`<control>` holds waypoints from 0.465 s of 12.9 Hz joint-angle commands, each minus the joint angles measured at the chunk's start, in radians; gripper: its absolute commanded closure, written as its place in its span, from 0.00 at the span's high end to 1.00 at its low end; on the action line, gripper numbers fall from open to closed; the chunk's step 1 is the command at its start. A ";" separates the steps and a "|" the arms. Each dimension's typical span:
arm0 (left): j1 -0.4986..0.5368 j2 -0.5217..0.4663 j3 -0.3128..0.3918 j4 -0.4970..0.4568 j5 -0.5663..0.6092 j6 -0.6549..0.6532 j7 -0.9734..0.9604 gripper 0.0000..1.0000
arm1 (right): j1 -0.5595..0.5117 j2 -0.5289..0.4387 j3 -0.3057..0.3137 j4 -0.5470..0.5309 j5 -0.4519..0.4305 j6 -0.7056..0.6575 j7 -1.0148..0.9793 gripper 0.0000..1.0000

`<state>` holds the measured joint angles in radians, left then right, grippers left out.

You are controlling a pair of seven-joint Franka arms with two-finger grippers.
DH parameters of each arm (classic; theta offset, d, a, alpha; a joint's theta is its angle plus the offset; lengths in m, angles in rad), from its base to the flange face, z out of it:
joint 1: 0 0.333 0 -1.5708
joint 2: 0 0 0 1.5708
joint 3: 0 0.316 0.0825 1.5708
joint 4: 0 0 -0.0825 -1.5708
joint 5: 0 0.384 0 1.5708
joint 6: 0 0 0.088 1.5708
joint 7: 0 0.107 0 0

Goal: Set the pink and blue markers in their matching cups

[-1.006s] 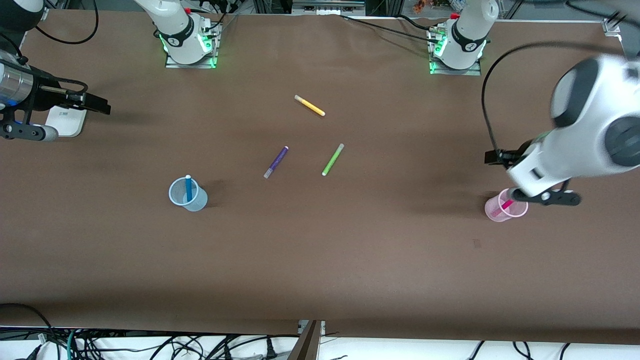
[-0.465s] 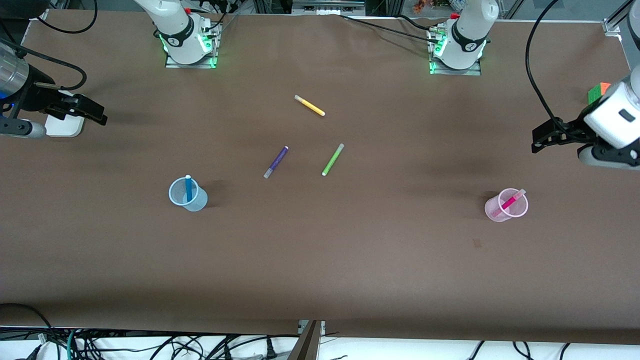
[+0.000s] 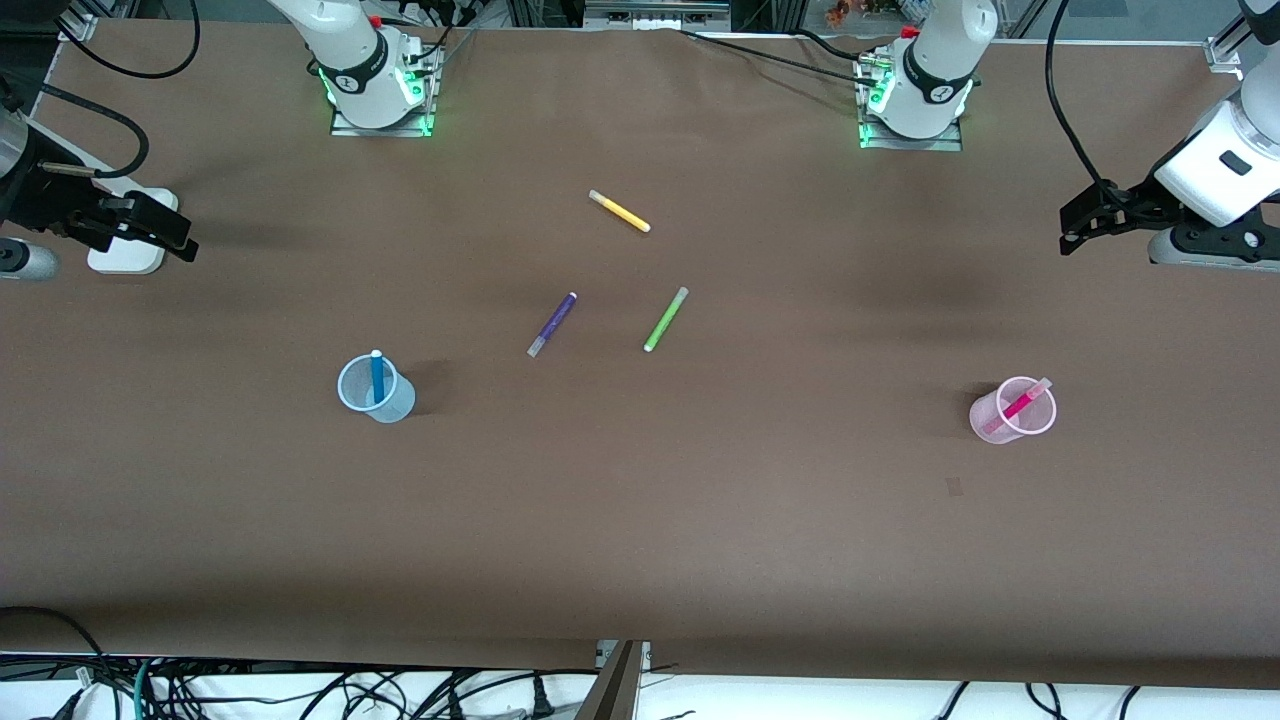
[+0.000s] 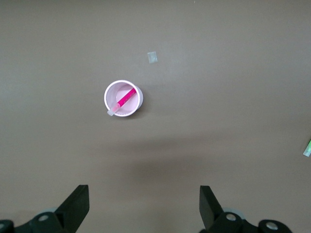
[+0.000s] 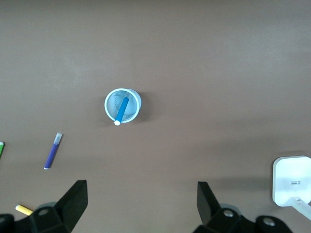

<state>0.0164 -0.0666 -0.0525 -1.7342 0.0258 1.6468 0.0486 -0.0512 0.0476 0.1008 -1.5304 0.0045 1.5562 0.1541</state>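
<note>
The blue marker [image 3: 377, 376] stands in the pale blue cup [image 3: 352, 393] toward the right arm's end of the table; both show in the right wrist view, marker [image 5: 122, 110] in cup [image 5: 134, 98]. The pink marker [image 3: 1021, 405] leans in the pale pink cup [image 3: 984, 422] toward the left arm's end; the left wrist view shows marker [image 4: 124, 100] in cup [image 4: 138, 99]. My left gripper [image 3: 1082, 222] is open and empty, high over the table's edge. My right gripper [image 3: 165, 228] is open and empty over the white block.
A purple marker [image 3: 552, 323], a lime-green marker [image 3: 666, 318] and a yellow marker [image 3: 619, 211] lie mid-table. A white block [image 3: 125, 258] sits under my right gripper. A small pale scrap [image 4: 152, 57] lies near the pink cup.
My left gripper has lifted away from the pink cup, leaving the pink marker in it, and drawn back toward the table's edge. My right gripper has drifted slightly outward.
</note>
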 commanded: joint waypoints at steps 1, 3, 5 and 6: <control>0.004 0.019 0.003 0.028 -0.021 -0.027 0.022 1.00 | 0.008 0.012 0.005 0.032 -0.015 -0.025 -0.007 0.99; 0.010 0.024 0.005 0.033 -0.024 -0.027 0.017 1.00 | 0.008 0.012 0.002 0.032 -0.006 -0.030 -0.013 0.99; 0.011 0.025 0.003 0.033 -0.023 -0.025 0.016 1.00 | 0.011 0.011 0.003 0.032 -0.006 -0.099 -0.013 0.99; 0.011 0.025 0.003 0.033 -0.024 -0.025 0.017 1.00 | 0.011 0.011 0.005 0.032 -0.006 -0.111 -0.013 0.99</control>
<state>0.0221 -0.0559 -0.0505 -1.7331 0.0258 1.6426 0.0485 -0.0437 0.0477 0.1016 -1.5280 0.0046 1.4952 0.1519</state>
